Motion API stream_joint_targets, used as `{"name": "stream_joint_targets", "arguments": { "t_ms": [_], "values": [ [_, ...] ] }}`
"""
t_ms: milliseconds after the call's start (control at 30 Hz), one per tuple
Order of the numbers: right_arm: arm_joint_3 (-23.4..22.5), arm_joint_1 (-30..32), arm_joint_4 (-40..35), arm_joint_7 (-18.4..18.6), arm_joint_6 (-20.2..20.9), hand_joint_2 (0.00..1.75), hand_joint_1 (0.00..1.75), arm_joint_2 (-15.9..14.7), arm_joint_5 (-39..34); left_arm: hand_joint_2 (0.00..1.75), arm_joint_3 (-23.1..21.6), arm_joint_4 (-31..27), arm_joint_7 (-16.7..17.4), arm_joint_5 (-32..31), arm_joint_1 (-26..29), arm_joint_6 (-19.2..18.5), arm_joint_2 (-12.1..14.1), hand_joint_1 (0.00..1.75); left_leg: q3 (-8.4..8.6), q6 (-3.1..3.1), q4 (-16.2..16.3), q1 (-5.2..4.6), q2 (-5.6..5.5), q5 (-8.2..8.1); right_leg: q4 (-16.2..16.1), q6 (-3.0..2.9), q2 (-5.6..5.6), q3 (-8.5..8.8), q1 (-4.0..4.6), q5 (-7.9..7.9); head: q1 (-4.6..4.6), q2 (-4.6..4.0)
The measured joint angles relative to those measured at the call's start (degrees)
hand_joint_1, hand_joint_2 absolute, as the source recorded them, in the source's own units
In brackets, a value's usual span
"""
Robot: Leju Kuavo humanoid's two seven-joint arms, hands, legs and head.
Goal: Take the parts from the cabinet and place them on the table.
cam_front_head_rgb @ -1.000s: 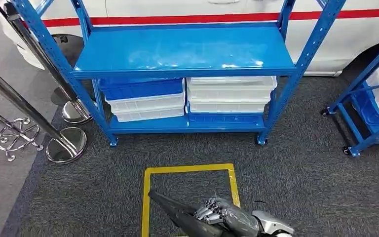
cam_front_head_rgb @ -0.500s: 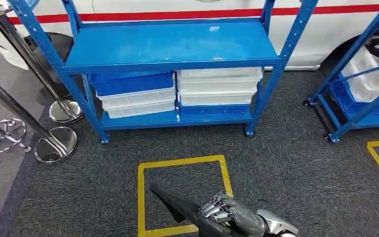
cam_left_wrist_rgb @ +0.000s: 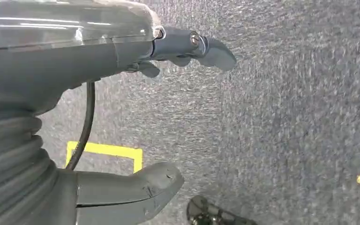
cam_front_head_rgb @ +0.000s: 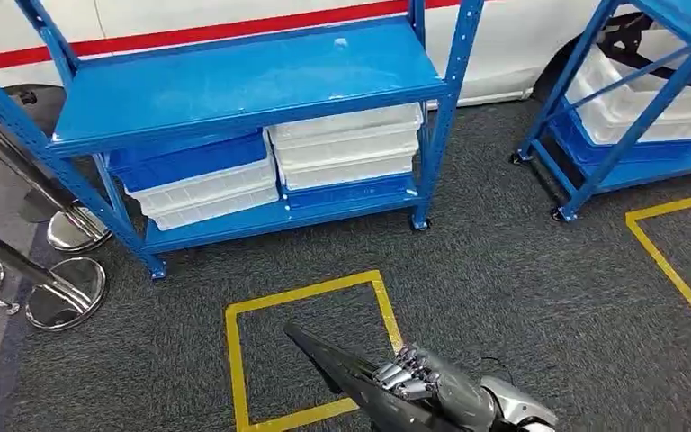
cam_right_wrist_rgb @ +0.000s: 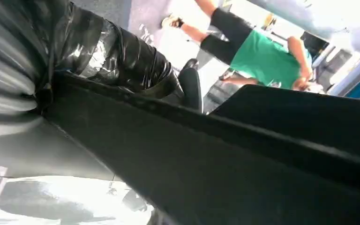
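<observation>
right hand (cam_front_head_rgb: 432,387) grips black part (cam_front_head_rgb: 342,369), no legible writing.

The right robot hand (cam_front_head_rgb: 418,382) sits low in the head view, at the end of a silver forearm that enters from the bottom edge. Its fingers (cam_front_head_rgb: 394,376) curl over a long black part (cam_front_head_rgb: 337,369), gripping it so that the part points forward and to the robot's left, away from the body. The right wrist view looks along that same black part (cam_right_wrist_rgb: 243,159), with the hand's dark ribbed cover beside it.

The left robot hand (cam_left_wrist_rgb: 122,108) hangs with its camera looking down. Its thick grey thumb (cam_left_wrist_rgb: 136,185) and darker fingers (cam_left_wrist_rgb: 192,47) are spread apart, with nothing between them.
</observation>
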Motion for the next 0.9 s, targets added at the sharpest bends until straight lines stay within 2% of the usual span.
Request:
{"name": "stream_joint_targets", "arguments": {
  "t_ms": [33, 67, 100, 133, 167, 200, 233, 300, 333, 367, 400, 467, 500, 533, 567, 600, 633, 667, 700, 767, 800, 833, 867, 900],
  "values": [
    [0.0, 0.2, -0.3, 0.3, -0.4, 1.75, 1.75, 0.0, 0.1, 1.75, 0.0, 0.0, 0.0, -0.2, 0.0, 0.0, -0.1, 0.00, 0.57, 0.24, -1.4, -0.01, -0.07, 1.52, 0.1, 0.06, 0.69, 0.01, 0.11, 0.04, 0.00, 0.00],
    [0.0, 0.4, -0.5, 0.5, -0.9, 1.75, 1.75, 0.0, 0.2, 1.75, 0.0, 0.0, 0.0, -0.3, 0.0, -0.2, -0.2, 0.00, 2.40, 0.60, -5.1, -0.03, -0.19, 4.05, 0.1, 0.13, 1.45, 0.13, 0.23, 0.09, 0.00, 0.00],
    [0.0, 0.6, -0.7, 0.7, -1.3, 1.75, 1.75, 0.0, 0.3, 1.75, 0.0, 0.0, 0.1, -0.4, 0.0, -0.2, -0.2, 0.00, 5.08, 1.09, -10.7, -0.16, -0.89, 7.05, 0.1, 0.21, 2.19, 0.36, 0.39, 0.15, 0.00, 0.00],
    [0.0, 0.8, -1.1, 0.9, -1.9, 1.75, 1.75, 0.0, 0.7, 1.75, 0.0, 0.0, 0.2, -0.8, 0.0, -0.2, -0.2, 0.00, 7.67, 1.79, -16.2, -0.38, -2.72, 9.60, 0.0, 0.31, 2.80, 0.57, 0.44, 0.22, 0.00, 0.00],
    [0.0, 1.2, -1.2, 1.0, -2.4, 1.75, 1.75, 0.0, 1.0, 1.75, 0.0, 0.0, 0.3, -0.9, 0.0, -0.2, 0.0, 0.00, 8.76, 2.59, -18.4, -0.36, -5.41, 9.07, -0.1, 0.56, 3.32, 0.54, 0.38, 0.35, 0.04, 0.00],
    [0.0, 1.4, -1.5, 1.1, -3.0, 1.75, 1.75, 0.0, 1.2, 1.75, 0.0, 0.0, 0.4, -1.0, 0.0, -0.4, -0.1, 0.00, 8.92, 2.55, -19.4, -0.44, -5.24, 9.24, 0.2, 0.78, 4.09, 0.19, 0.28, 0.47, 0.02, 0.00],
    [0.0, 2.2, -1.9, 1.1, -3.8, 1.75, 1.75, 0.0, 1.4, 1.75, 0.0, 0.0, 0.5, -1.1, 0.0, -0.5, -0.1, 0.00, 8.82, 2.42, -19.3, -0.60, -4.67, 9.14, 0.1, 1.24, 4.55, -0.20, 0.02, 0.76, 0.02, 0.00],
    [0.0, 4.0, -2.7, 1.2, -4.9, 1.75, 1.75, 0.0, 1.7, 1.75, 0.0, 0.0, 0.5, -1.5, -0.1, -0.6, 0.0, 0.00, 8.98, 2.78, -19.7, -0.76, -3.51, 9.68, -0.3, 2.20, 5.93, -0.59, -0.14, 1.40, 0.02, 0.00],
    [0.0, 4.5, -3.1, 1.2, -5.2, 1.75, 1.75, -0.3, 1.9, 1.75, 0.0, 0.0, 0.5, -1.8, -0.2, -0.6, -0.2, 0.00, 9.02, 2.97, -20.7, 0.13, -2.41, 10.45, 0.5, 2.24, 4.66, -0.84, -0.11, 0.99, 0.00, 0.00],
    [0.0, 4.8, -3.5, 1.2, -5.4, 1.75, 1.75, -0.4, 1.9, 1.75, 0.0, 0.0, 0.5, -2.0, -0.2, -0.6, -0.2, 0.00, 8.88, 3.35, -20.8, -0.02, -1.74, 10.66, 2.4, 2.40, 1.39, -2.02, 0.25, -0.95, 0.09, 0.00],
    [-0.1, 5.0, -3.6, 1.3, -5.5, 1.75, 1.75, -0.5, 2.0, 1.75, 0.0, 0.0, 0.5, -2.0, -0.1, -0.7, -0.3, 0.00, 8.70, 3.44, -20.8, -0.05, -0.84, 10.70, 6.1, 2.62, -0.10, -3.81, 0.19, -3.51, 0.04, 0.00],
    [-0.1, 5.5, -4.0, 1.4, -5.7, 1.75, 1.75, -0.5, 2.0, 1.75, 0.0, 0.0, 0.4, -2.1, 0.2, -0.7, -0.5, 0.00, 8.37, 3.44, -20.6, -0.15, 0.90, 10.70, 15.3, 3.18, -1.16, -7.89, -0.18, -7.82, 0.06, 0.00],
    [-0.1, 5.6, -4.0, 1.6, -5.7, 1.75, 1.75, -0.5, 1.8, 1.75, 0.0, 0.0, 0.1, -2.3, 0.3, -0.9, -0.5, 0.00, 8.19, 3.40, -20.4, -0.15, 1.81, 10.68, 18.3, 3.43, -1.26, -9.18, -0.37, -8.39, 0.04, 0.00],
    [-0.1, 5.5, -4.0, 2.0, -5.4, 1.75, 1.75, -0.5, 1.5, 1.75, -0.1, 0.0, -0.2, -2.6, 0.1, -1.3, -0.6, 0.00, 8.19, 3.35, -20.4, -0.15, 2.59, 10.65, 17.8, 3.64, -1.45, -8.77, -0.54, -7.47, 0.07, 0.00],
    [-0.1, 5.3, -4.0, 2.3, -4.9, 1.75, 1.75, -0.5, 1.1, 1.75, -0.1, 0.0, -0.6, -2.7, 0.0, -1.6, -0.7, 0.00, 8.25, 3.21, -20.4, -0.13, 3.38, 10.55, 14.4, 3.78, -1.77, -6.73, -0.72, -5.30, 0.04, 0.00],
    [-0.1, 5.0, -3.9, 2.5, -4.5, 1.75, 1.75, -0.5, 0.7, 1.75, -0.1, 0.0, -0.8, -2.7, -0.2, -1.9, -0.7, 0.00, 8.34, 3.03, -20.3, -0.12, 3.91, 10.44, 9.6, 3.80, -2.26, -3.93, -0.86, -3.09, 0.07, 0.00],
    [-0.1, 4.6, -3.9, 2.7, -4.0, 1.75, 1.75, -0.5, 0.4, 1.75, -0.1, 0.0, -0.9, -2.7, -0.3, -2.1, -0.9, 0.00, 8.56, 2.75, -20.1, -0.11, 4.49, 10.26, 3.6, 3.71, -3.78, -0.34, -0.87, -0.96, 0.07, 0.00],
    [-0.1, 4.0, -3.9, 2.8, -3.6, 1.75, 1.75, -0.5, 0.0, 1.75, -0.1, 0.0, -1.2, -2.7, -0.3, -2.1, -1.0, 0.00, 8.78, 2.38, -20.1, -0.31, 5.10, 10.06, -0.4, 3.30, -6.21, 1.71, -0.61, -1.32, 0.04, 0.00],
    [0.0, 3.6, -3.8, 2.8, -3.2, 1.75, 1.75, -0.5, -0.3, 1.75, -0.1, 0.0, -1.5, -2.7, -0.4, -2.1, -1.1, 0.00, 8.70, 1.86, -19.9, -0.51, 5.44, 9.78, -0.5, 2.67, -5.36, 1.72, -0.28, -0.86, 0.04, 0.00],
    [0.0, 2.6, -3.6, 2.8, -2.4, 1.75, 1.75, -0.4, -0.7, 1.75, 0.0, 0.0, -2.1, -2.6, -0.5, -2.1, -1.1, 0.00, 8.89, 1.16, -20.1, -0.45, 6.36, 9.80, -0.2, 2.00, -4.25, 1.41, 0.08, -0.91, 0.04, 0.00],
    [0.1, 2.1, -3.5, 2.8, -2.1, 1.75, 1.75, -0.4, -1.0, 1.75, 0.0, 0.0, -2.4, -2.6, -0.6, -2.1, -1.1, 0.00, 9.24, 0.84, -20.1, -0.41, 6.89, 9.86, -0.2, 1.60, -3.65, 1.11, 0.10, -0.74, 0.04, 0.00],
    [0.2, 1.5, -3.4, 2.8, -1.7, 1.75, 1.75, -0.3, -1.2, 1.75, 0.0, 0.0, -2.6, -2.6, -0.7, -2.1, -1.1, 0.00, 9.12, 0.47, -19.8, -0.27, 6.71, 9.56, -0.6, 1.03, -3.08, 1.13, -0.32, -0.34, 0.04, 0.00],
    [0.4, 1.1, -3.3, 2.9, -1.4, 1.75, 1.75, -0.2, -1.4, 1.75, 0.0, 0.0, -2.7, -2.6, -0.8, -2.2, -1.1, 0.00, 8.46, 0.09, -18.5, 0.00, 3.79, 8.16, -0.7, 0.66, -2.75, 0.94, -0.43, -0.11, 0.04, 0.00],
    [0.7, 0.4, -3.0, 2.9, -1.0, 1.75, 1.75, 0.0, -1.6, 1.75, 0.0, 0.0, -2.9, -2.6, -0.8, -2.4, -1.1, 0.00, 6.79, 0.03, -14.7, 0.08, 1.41, 5.39, -0.6, 0.36, -2.27, 0.65, -0.43, 0.07, 0.04, 0.00]
  ]
}}
